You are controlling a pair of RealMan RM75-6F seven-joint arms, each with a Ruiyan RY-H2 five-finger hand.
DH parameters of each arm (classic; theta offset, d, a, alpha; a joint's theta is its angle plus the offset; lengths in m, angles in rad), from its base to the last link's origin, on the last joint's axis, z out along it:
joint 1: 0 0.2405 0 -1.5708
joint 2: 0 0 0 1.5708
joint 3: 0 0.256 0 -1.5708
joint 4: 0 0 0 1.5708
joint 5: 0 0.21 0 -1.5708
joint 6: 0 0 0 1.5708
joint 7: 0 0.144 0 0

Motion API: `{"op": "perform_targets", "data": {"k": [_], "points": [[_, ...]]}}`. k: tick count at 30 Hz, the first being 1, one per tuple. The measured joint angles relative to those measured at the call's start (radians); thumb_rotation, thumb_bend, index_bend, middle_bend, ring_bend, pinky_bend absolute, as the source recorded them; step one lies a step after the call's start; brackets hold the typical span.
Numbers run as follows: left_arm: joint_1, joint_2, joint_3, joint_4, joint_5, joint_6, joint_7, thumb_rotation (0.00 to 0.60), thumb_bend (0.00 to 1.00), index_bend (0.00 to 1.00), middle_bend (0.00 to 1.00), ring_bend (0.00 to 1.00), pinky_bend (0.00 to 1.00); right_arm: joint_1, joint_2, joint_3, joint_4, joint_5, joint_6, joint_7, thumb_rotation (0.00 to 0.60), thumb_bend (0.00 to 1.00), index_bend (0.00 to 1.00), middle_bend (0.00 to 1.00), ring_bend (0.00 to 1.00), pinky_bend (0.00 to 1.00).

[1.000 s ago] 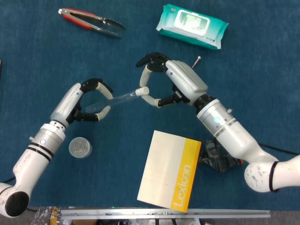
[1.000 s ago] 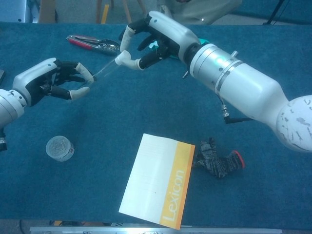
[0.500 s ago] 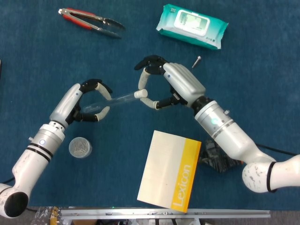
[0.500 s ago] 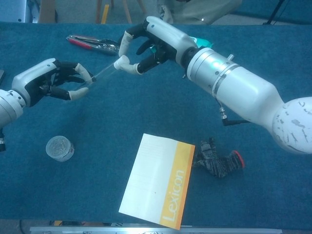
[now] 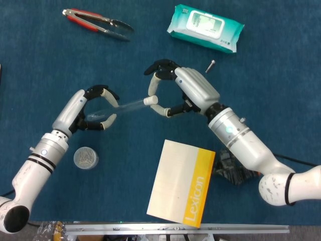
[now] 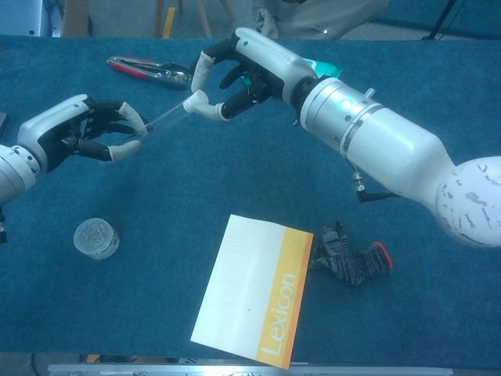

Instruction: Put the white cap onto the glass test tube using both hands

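Fingers point(image 5: 153, 86) of the right hand point(image 5: 173, 93) curl around the white cap point(image 5: 148, 101), pinching it between thumb and a fingertip at the mouth end of the glass test tube point(image 5: 123, 106). Left hand point(image 5: 95, 108) grips the opposite end of the tube, fingers wrapped about it — the tube spans the gap between both hands, held above the blue table point(image 5: 281, 75), tilted slightly upward toward the cap in the chest view. Whether the cap is fully seated cannot be told.

Legible writing: "Lexicon" in pale letters on the yellow band of a white booklet point(image 5: 181, 181) lying near the front edge. Print on the teal wet-wipes pack point(image 5: 205, 28) at the far side is too small to read.

Other items: red-handled tongs point(image 5: 97, 22) far left; a small screw point(image 5: 210, 66) just behind the right hand; a round clear container point(image 5: 86, 157) beside the left forearm; a dark knitted glove point(image 6: 348, 260) with a red cuff — partly hidden under the right forearm in the head view, touching the booklet's right edge.
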Motion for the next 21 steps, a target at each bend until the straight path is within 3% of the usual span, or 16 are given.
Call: {"op": "perform_targets", "data": {"k": [11,21], "points": [[0.001,-0.001,0.000,0.015,0.013,-0.004,-0.029,0.600,0.35,0.57,0.34,0.13,0.14,-0.004,-0.009,0.001,0.018,-0.018,-0.002,0.015,0.600,0.27,0.48,0.28,0.13,0.27],[0.005,0.013,-0.007,0.024,0.021,-0.006,-0.075,0.600,0.35,0.57,0.34,0.13,0.21,-0.006,-0.012,0.006,0.027,-0.030,-0.004,0.026,0.600,0.27,0.41,0.28,0.13,0.27]]}}
